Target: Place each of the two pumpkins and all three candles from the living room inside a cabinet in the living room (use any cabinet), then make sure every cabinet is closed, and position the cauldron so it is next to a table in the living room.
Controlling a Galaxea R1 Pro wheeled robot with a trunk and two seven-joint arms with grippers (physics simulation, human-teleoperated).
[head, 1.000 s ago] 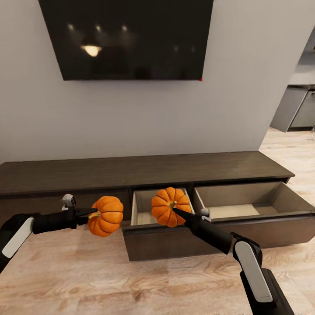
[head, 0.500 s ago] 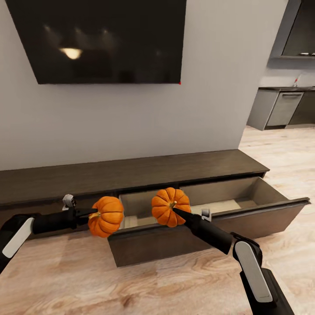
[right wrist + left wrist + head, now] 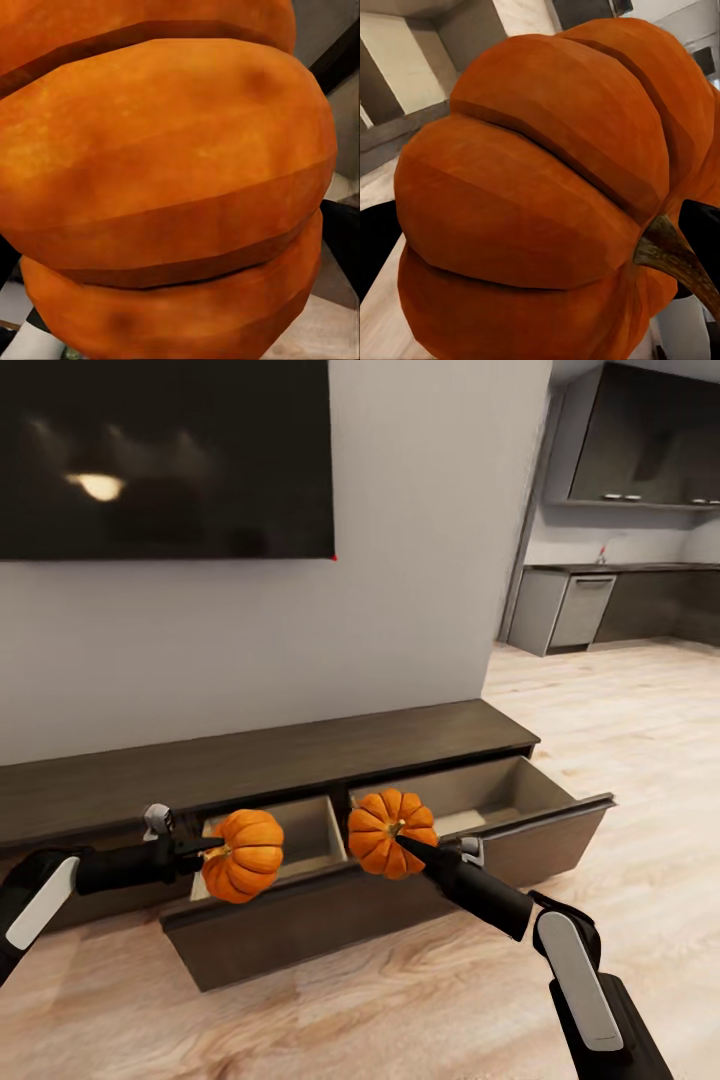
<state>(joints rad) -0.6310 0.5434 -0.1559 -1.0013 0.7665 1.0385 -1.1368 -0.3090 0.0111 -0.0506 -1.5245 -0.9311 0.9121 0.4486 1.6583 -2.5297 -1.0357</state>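
Two drawers stand pulled out of the long dark cabinet (image 3: 270,755) under the big black TV (image 3: 165,455). The whole picture has slid to the left since a second ago, so the robot's camera has turned to the right, not the furniture; the grey kitchen (image 3: 610,600) now shows far off at the right. The left drawer (image 3: 270,900) and the right drawer (image 3: 520,825) look bare inside, as far as can be seen. The arms sit in the same place in the picture as before, so they turned along with the robot. The left gripper (image 3: 210,848) is closed on the left pumpkin (image 3: 243,854) near its stem, and holds it up just over the left drawer. The right gripper (image 3: 402,842) is closed on the right pumpkin (image 3: 391,832) the same way, and that one hangs just over the left end of the right drawer. In the left wrist view the pumpkin (image 3: 547,195) is very close with its brown stem poking out, and the other pumpkin (image 3: 165,187) is just as close in the right wrist view. I think the pumpkins are ready to go down into the drawers next. The candles and the cauldron are jobs for later, and the drawers need shutting too.
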